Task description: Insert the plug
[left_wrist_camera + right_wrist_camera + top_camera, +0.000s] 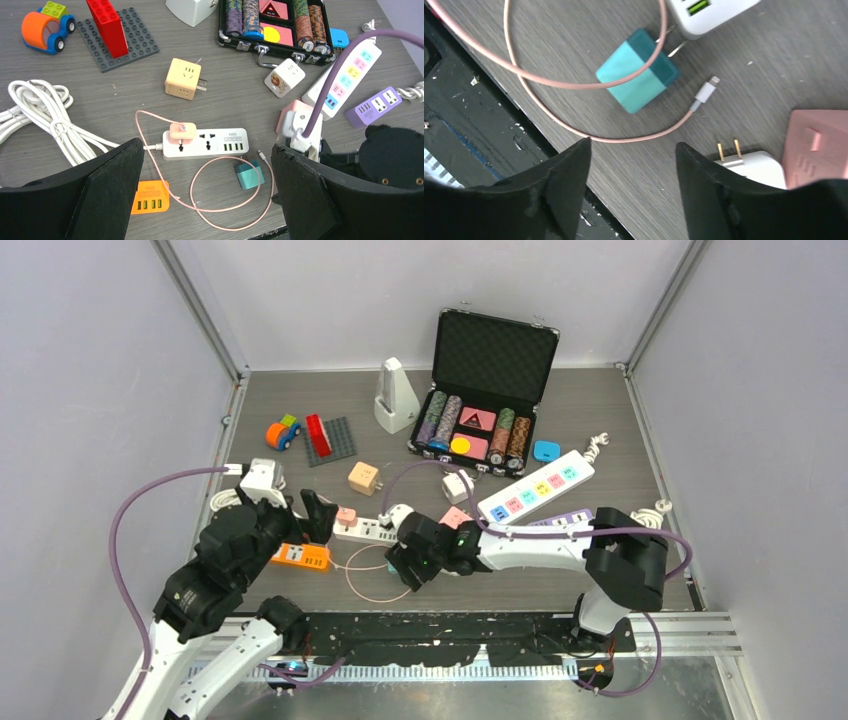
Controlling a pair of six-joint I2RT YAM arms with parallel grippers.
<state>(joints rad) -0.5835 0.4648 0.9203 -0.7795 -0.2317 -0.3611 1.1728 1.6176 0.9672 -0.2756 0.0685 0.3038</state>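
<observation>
At the near edge of the desk (774, 60), the right hand (631, 150) hovers released and empty over the teal plug (644, 85). The plug lies flat, not inserted, with its prongs toward the white power strip (220, 142) just beyond. A pink cable (624, 141) is looped across the plug. The left hand (206, 150) is spread wide and empty by the strip's left end, where a pink adapter (182, 132) sits.

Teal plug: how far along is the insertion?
Done: only the pink adapter sits in the white power strip. In hand: the right gripper, fingers open, hovers over the teal plug, which lies loose beside the strip, prongs toward it. Remaining: grasp, align, push in.
</observation>
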